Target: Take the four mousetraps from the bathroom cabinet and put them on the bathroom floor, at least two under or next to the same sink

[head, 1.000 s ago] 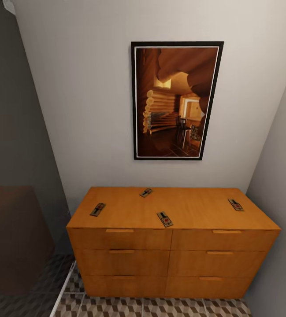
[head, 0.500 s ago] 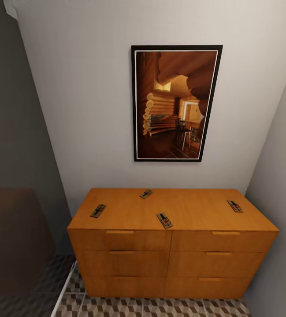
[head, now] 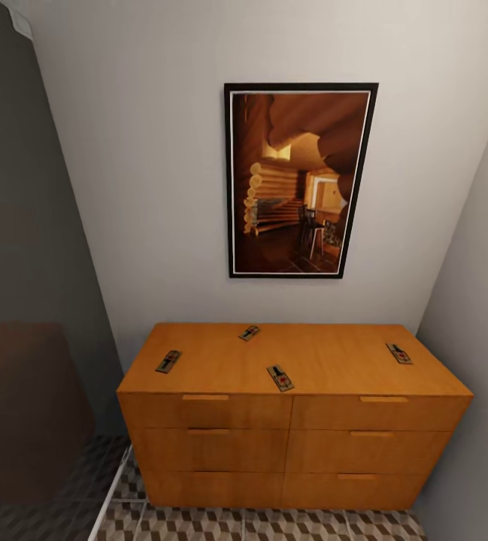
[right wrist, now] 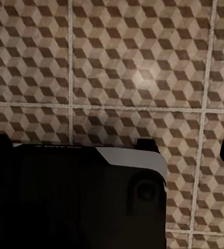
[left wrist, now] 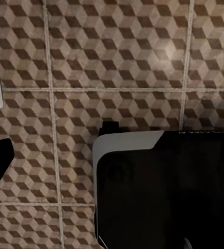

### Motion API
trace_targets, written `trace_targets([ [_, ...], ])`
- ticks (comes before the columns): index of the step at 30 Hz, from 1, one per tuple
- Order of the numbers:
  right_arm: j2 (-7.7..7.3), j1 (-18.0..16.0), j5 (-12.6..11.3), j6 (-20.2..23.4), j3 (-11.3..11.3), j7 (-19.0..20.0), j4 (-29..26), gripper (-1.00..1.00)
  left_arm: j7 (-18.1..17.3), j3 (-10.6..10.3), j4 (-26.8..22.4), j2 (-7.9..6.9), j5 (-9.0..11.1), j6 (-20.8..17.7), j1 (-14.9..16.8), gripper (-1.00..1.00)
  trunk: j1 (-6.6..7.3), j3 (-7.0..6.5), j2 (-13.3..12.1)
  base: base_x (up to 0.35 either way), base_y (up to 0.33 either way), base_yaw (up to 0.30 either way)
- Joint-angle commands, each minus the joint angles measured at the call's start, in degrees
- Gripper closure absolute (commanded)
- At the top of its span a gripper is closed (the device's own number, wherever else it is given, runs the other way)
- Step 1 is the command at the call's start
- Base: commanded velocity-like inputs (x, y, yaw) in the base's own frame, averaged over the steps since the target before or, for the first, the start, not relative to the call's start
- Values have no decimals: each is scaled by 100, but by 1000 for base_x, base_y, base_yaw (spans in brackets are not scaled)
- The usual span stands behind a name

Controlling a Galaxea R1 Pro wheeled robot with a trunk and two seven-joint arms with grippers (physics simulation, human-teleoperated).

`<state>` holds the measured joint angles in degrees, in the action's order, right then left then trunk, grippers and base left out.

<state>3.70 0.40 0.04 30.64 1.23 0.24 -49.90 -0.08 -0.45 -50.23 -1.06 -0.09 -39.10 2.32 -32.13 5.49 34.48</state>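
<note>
Mousetraps (head: 280, 378), all four, lie well apart on the flat top of the cabinet (head: 292, 432), as before; the head view has drifted slightly, the framed picture (head: 300, 180) sitting lower. Both wrist views face the bathroom floor (left wrist: 117, 67); neither gripper's opening can be told.

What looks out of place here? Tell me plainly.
Four mousetraps lie scattered on the cabinet top, each turned a different way: one near the left edge, one at the back, one near the front edge, one at the far right. Odd spot for traps. The framed picture hangs straight; drawers are shut.
</note>
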Motion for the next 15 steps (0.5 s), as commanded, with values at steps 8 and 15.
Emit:
trace_targets([
  [8, 59, 3, -7, 569, 26, 2, -622, -100, -1, 11, -799, 0, 18, -685, -12, -100, 174, -134, -314, 0, 0, 0],
  [15, 118, 1, -11, 979, 86, 2, -1164, -100, -1, 33, -1114, 0, 30, -1084, -11, -100, 328, -260, -595, 0, 0, 0],
])
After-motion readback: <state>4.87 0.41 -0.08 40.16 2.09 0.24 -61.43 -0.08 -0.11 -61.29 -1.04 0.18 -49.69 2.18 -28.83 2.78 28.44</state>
